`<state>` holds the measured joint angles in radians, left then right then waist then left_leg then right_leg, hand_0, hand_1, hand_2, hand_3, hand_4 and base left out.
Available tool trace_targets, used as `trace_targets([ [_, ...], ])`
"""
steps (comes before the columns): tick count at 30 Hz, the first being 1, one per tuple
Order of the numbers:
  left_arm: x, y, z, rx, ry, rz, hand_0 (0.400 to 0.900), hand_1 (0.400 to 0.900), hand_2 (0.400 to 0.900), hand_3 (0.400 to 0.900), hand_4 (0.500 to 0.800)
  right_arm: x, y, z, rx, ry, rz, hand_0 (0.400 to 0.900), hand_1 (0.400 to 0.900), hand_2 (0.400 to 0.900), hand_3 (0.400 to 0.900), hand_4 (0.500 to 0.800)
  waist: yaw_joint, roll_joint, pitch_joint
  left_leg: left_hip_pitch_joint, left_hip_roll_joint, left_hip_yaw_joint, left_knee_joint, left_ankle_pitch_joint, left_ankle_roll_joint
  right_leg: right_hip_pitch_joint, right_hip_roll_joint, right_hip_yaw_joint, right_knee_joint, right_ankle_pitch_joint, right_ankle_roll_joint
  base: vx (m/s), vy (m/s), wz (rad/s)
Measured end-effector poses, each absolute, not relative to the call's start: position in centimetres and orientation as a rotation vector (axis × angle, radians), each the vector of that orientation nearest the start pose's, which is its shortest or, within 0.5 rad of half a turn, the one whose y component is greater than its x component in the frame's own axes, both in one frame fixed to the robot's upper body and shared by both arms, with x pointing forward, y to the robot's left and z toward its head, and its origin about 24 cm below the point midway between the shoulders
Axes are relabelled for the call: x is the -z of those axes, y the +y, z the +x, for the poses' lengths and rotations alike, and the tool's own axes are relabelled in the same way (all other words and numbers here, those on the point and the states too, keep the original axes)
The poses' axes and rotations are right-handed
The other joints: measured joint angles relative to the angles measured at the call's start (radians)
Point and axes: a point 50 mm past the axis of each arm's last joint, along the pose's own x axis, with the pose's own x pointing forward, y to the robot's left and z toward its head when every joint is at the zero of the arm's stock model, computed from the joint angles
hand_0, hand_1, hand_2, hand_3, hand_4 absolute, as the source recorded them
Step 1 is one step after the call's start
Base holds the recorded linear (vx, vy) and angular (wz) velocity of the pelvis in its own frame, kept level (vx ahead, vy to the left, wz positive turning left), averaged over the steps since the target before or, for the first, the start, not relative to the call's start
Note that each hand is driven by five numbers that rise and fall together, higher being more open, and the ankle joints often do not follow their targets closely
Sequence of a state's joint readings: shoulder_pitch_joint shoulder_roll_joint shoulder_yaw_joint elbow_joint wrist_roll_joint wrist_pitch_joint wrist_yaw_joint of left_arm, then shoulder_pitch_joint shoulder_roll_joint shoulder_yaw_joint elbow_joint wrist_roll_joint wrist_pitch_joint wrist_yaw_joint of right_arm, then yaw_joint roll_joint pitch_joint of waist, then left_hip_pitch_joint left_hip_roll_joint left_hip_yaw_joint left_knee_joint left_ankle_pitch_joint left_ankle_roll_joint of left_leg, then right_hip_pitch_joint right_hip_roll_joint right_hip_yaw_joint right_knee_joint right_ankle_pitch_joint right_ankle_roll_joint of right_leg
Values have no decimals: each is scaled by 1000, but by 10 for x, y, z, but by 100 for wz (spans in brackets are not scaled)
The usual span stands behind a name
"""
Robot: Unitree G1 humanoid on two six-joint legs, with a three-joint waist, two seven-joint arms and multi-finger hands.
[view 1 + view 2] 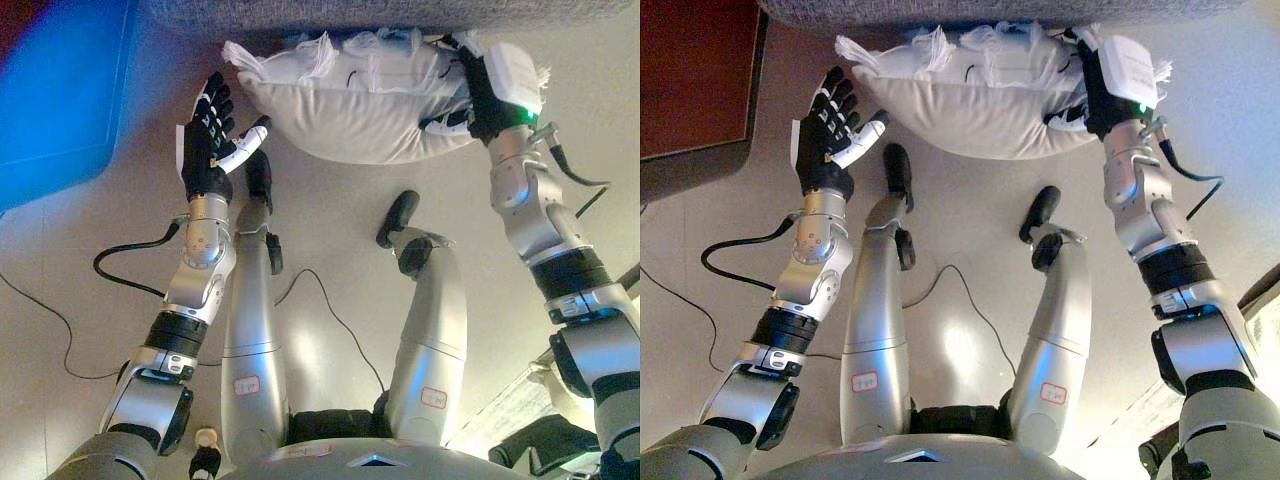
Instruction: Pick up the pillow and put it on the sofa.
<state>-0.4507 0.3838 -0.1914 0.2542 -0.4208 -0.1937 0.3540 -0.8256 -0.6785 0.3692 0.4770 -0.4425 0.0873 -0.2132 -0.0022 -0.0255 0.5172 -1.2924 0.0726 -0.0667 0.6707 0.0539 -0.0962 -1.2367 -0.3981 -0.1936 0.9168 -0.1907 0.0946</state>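
Observation:
A white pillow (350, 105) with fringed edges is held up off the floor, just below the grey sofa edge (350, 15) at the top of the view. My right hand (470, 95) is at the pillow's right end, fingers spread. My left hand (210, 135) is raised beside the pillow's left end with straight, spread fingers. Its thumb tip is close to the pillow's lower left edge, and I cannot tell if it touches. The pillow also shows in the right eye view (970, 100).
A dark wooden piece of furniture (690, 80) stands at the upper left. The pale floor (340, 260) lies below the pillow. A light-coloured object (510, 410) shows at the lower right edge.

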Motion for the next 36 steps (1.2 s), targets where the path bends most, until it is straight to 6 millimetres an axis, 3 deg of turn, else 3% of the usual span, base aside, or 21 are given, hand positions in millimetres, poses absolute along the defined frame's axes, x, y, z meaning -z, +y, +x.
trace_targets([
  [4, -141, 187, 328, -145, -353, -51, 900, 900, 900, 900, 800, -230, -214, 389, 222, -318, -1257, 900, 900, 900, 900, 800, 14, -1, 0, -55, -2, -24, 15, -2, -4, -39, -2, -10, 21, -8, -5, -9, -10, 3],
  [5, -141, 189, 328, -148, -352, -51, 900, 900, 900, 900, 800, -236, -213, 395, 214, -289, -1269, 825, 825, 825, 825, 755, 16, -1, 0, -68, -4, -33, 19, -2, -6, -48, 0, -14, 23, -10, -2, -4, -8, -3],
  [6, -141, 190, 328, -148, -349, -51, 900, 900, 900, 900, 800, -240, -212, 400, 205, -265, -1268, 400, 400, 400, 400, 500, 18, -5, 0, -77, -5, -34, 21, -2, -7, -57, -1, -14, 24, -10, -2, 0, 0, 0],
  [20, -140, 188, 330, -136, -324, -69, 900, 900, 900, 900, 800, -246, -204, 403, 134, -249, -1055, 400, 400, 400, 400, 500, 2, -47, 4, -117, -8, -52, 19, 1, -6, -79, 3, -38, 3, -8, -7, 0, 6, -1],
  [25, -140, 190, 330, -163, -325, -75, 900, 900, 900, 900, 800, -243, -199, 395, 115, -300, -1000, 400, 400, 400, 400, 500, -18, -55, 5, -109, -7, -48, 6, 1, -6, -70, 5, -40, -14, -4, 1, 5, 10, 0],
  [30, -133, 198, 333, -227, -299, -63, 900, 900, 900, 900, 800, -206, -193, 379, 105, -322, -939, 400, 400, 400, 400, 500, -14, -56, 5, 30, -7, -34, -69, 14, -10, 59, 12, -44, -80, 5, 16, 1, 39, 6],
  [34, -124, 205, 330, -273, -295, 10, 900, 900, 900, 900, 800, -162, -185, 358, 70, -321, -981, 400, 400, 400, 400, 500, -8, -56, -1, 215, -7, -29, -176, 32, -10, 246, 35, -50, -185, 17, 34, 10, 37, -4],
  [36, -123, 212, 328, -291, -305, 27, 900, 900, 900, 900, 800, -155, -186, 351, 68, -335, -999, 400, 400, 400, 400, 500, -7, -59, 4, 308, -4, -17, -215, 28, -3, 340, 41, -52, -233, 24, 38, 42, 26, -7],
])
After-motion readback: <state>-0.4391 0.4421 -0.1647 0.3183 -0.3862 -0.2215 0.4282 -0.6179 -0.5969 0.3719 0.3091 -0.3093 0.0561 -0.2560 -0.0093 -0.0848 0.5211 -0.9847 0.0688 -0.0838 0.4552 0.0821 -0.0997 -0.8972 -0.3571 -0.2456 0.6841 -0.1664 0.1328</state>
